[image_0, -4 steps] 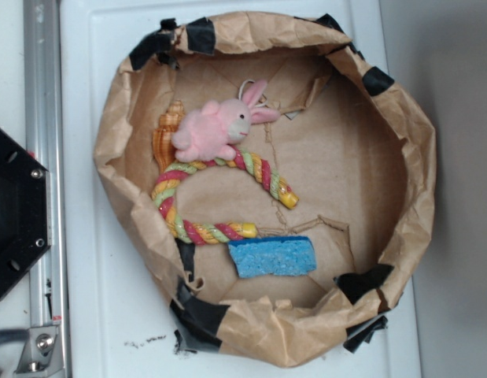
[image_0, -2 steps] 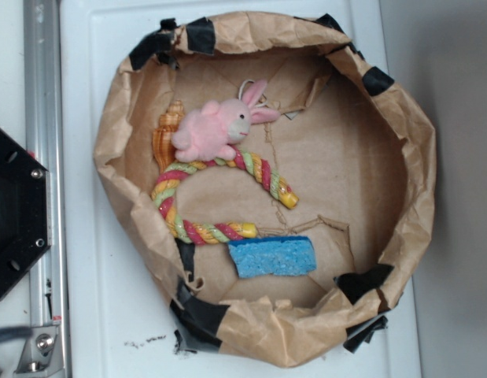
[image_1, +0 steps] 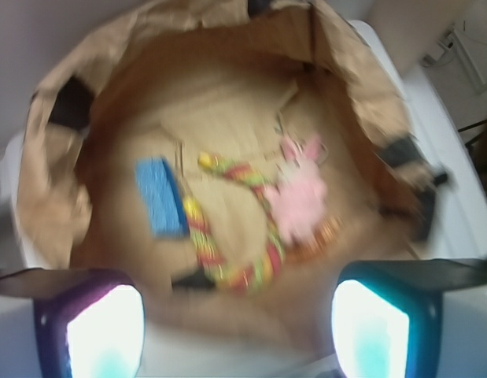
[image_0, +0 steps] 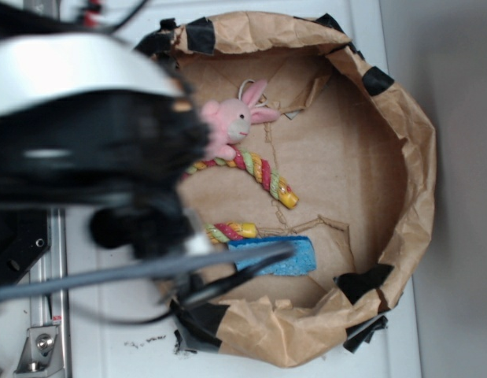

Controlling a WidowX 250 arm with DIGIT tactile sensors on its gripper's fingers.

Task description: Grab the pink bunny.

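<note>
The pink bunny (image_0: 231, 122) lies inside the brown paper basin (image_0: 416, 157) near its far left wall, head and ears to the right; my arm covers its rear half. In the wrist view the pink bunny (image_1: 302, 193) shows blurred, right of the middle. My gripper (image_1: 237, 331) hangs high above the basin's near rim, open, nothing between its fingers. One finger pad (image_1: 104, 335) glows at the lower left, the other at the lower right. In the exterior view the gripper itself is hidden under the blurred black arm (image_0: 86, 150).
A pink-yellow-green twisted rope toy (image_0: 263, 175) curves just below the bunny. A blue sponge (image_0: 294, 256) lies near the basin's lower wall. Black tape (image_0: 200, 35) patches the crumpled paper rim. A metal rail (image_0: 35, 346) runs along the left edge.
My arm has swung into the exterior view from the left and now covers the basin's left side, the seashell and part of the bunny. The objects have not moved.
</note>
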